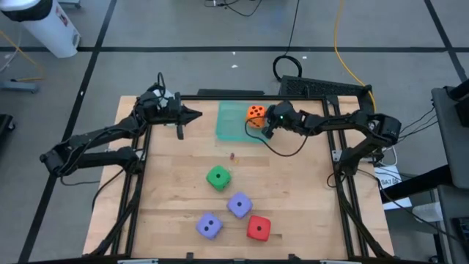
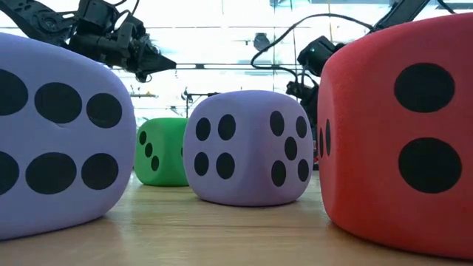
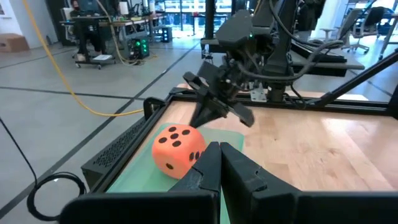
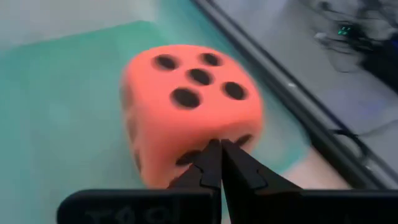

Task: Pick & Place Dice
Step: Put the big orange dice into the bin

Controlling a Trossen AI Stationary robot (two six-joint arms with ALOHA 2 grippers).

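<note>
Red soft foam die is sitting at the near edge of the wooden table, with a purple-blue soft die beside it and a second purple-blue die just behind. Farther in, the green soft die is lying alone near the table's middle. At the far side, the flat translucent green tray is holding only the orange soft die, resting near its right end. The right claw is hanging just beside that die with its fingers pressed together, pinching nothing. The left claw is waiting off the tray's left edge, likewise pressed together and empty. Judging by this, one die looks placed and four are remaining, so the next move is calling for a claw to spread and reach toward the green die, the nearest loose one.
</note>
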